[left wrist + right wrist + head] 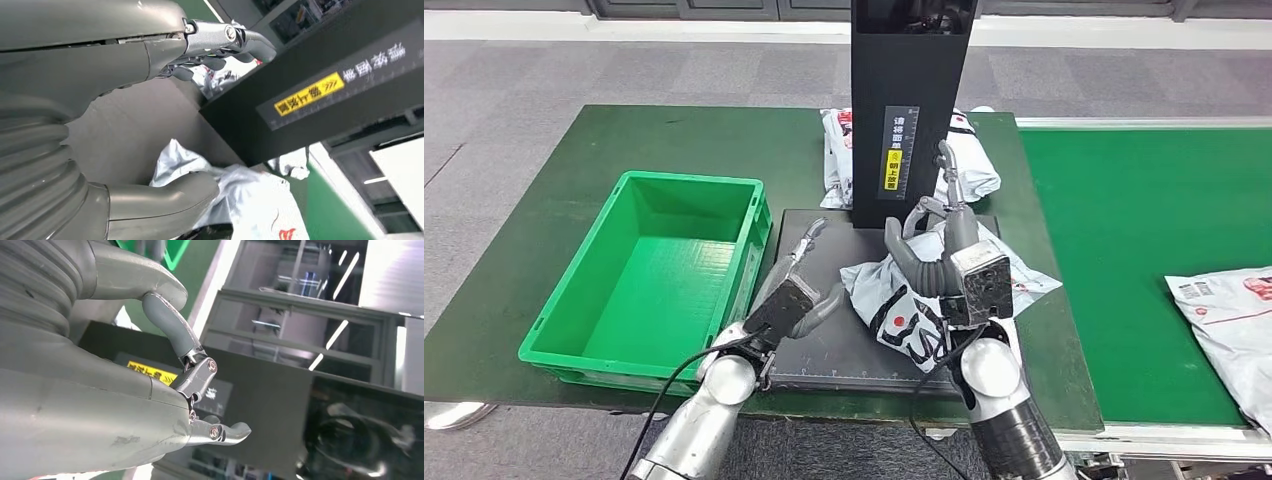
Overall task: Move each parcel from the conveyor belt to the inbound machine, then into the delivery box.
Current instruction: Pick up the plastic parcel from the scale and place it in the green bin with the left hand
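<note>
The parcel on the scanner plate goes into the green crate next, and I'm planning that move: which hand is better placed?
Probably the left hand: open beside the parcel, between it and the green crate.

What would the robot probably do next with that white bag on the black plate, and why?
Probably close the left hand on the white parcel to carry it to the empty green box. The parcel lies on the inbound machine's black platform under its column; the left hand is open with its thumb at the parcel's edge, and the right hand is open above it.
</note>
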### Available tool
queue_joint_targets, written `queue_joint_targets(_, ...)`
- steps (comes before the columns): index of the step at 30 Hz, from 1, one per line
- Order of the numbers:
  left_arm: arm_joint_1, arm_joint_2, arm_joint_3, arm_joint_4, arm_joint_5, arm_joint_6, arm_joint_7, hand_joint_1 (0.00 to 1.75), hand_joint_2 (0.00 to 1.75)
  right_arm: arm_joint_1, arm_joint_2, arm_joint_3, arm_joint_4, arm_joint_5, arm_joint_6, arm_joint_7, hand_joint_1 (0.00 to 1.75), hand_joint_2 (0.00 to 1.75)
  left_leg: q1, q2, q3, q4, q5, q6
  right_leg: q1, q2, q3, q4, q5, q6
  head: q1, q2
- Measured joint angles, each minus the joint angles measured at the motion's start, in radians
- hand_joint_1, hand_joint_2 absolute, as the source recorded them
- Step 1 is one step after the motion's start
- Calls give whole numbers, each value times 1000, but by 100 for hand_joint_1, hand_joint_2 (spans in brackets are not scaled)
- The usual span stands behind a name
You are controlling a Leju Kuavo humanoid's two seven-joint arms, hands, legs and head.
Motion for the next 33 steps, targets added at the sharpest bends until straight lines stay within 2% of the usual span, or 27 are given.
queue_joint_targets(3,-5,-6,-9,11,-29,10,12,0,175,14,-5,0,-32,4,-16,-2,0,175,0,0,0,0,0,0,0,0,0,0,0,0,0,0)
queue_joint_targets(8,-25,-22,-51,36,-173,37,83,0,175,42,-9,0,-68,-4,-102,10,0,175,0,0,0,0,0,0,0,0,0,0,0,0,0,0)
queue_joint_targets(12,-58,-49,-117,89,-332,56,139,0,175,98,-11,-8,-112,-38,-167,25,0,175,0,0,0,0,0,0,0,0,0,0,0,0,0,0)
queue_joint_targets(17,-115,-80,-217,204,-514,133,234,0,175,180,-14,-47,-175,-82,-213,20,0,175,0,0,0,1,-1,1,0,0,0,0,0,0,0,0)
queue_joint_targets(24,-189,-94,-382,345,-580,198,333,0,175,247,1,-118,-244,-61,-198,43,0,175,0,0,0,0,-1,1,0,0,0,0,0,0,0,0)
queue_joint_targets(33,-235,-99,-552,422,-634,223,440,0,175,275,33,-175,-287,-35,-137,48,0,175,0,0,0,0,-1,1,0,0,0,0,0,0,0,0)
